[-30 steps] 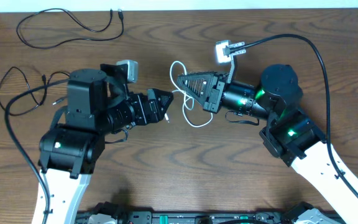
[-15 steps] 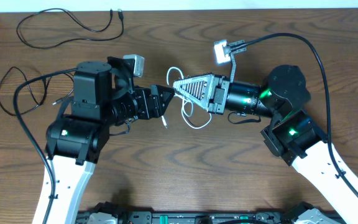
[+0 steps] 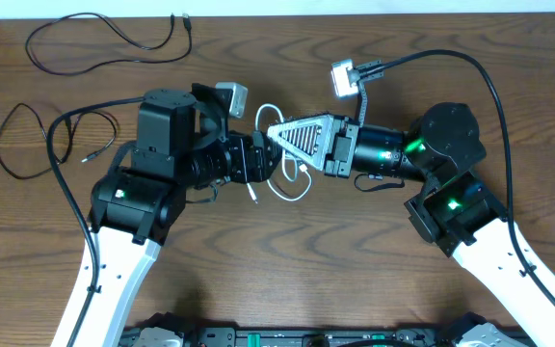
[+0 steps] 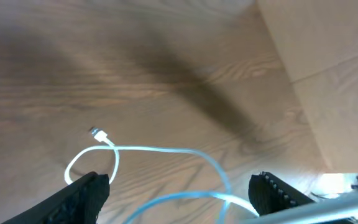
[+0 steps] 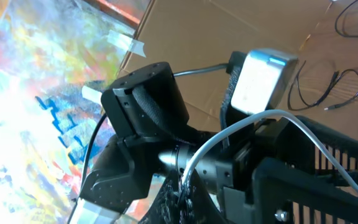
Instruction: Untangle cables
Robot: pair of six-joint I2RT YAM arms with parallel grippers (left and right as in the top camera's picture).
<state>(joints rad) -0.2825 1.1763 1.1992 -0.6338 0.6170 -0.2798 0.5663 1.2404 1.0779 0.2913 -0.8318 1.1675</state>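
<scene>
Overhead, mid-table: thin white plugged cord [image 4: 160, 149] is pinched by the pressed-shut right gripper [image 3: 276, 135], with the left gripper [image 3: 258, 160] spread wide over it.
Loop could easily get cinched into a knot if it's pulled too hard.

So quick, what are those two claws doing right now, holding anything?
Left gripper: open, fingers either side of the white cable, not gripping it.
Right gripper: closed on the white cable.

The left pincer [image 3: 258, 160] and right pincer [image 3: 272, 134] meet at the white cable [image 3: 302, 191].
</scene>
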